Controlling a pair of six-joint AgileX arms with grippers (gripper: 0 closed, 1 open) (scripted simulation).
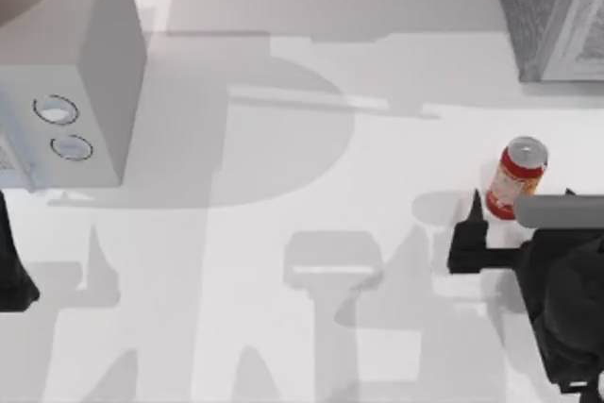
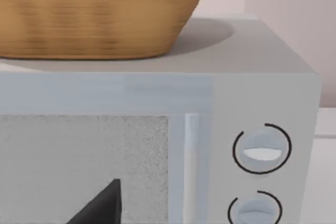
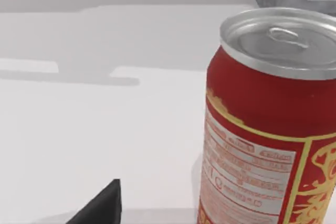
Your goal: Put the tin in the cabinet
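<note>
The tin (image 1: 517, 176), a small red can with a silver top and pale label, stands upright on the white table at the right. My right gripper (image 1: 522, 195) is open at the tin, with one dark finger (image 1: 475, 207) to the tin's left and the other mostly hidden by the arm. In the right wrist view the tin (image 3: 268, 124) looms close, with one fingertip (image 3: 102, 204) beside it and apart from it. The cabinet (image 1: 545, 8), dark grey and speckled, stands at the back right corner. My left gripper (image 1: 11, 266) is parked at the left edge.
A pale box with two round knobs (image 1: 68, 63) stands at the back left. The left wrist view faces its front (image 2: 252, 150) and shows a woven basket (image 2: 100, 14) on top of it. Bare table lies between the two units.
</note>
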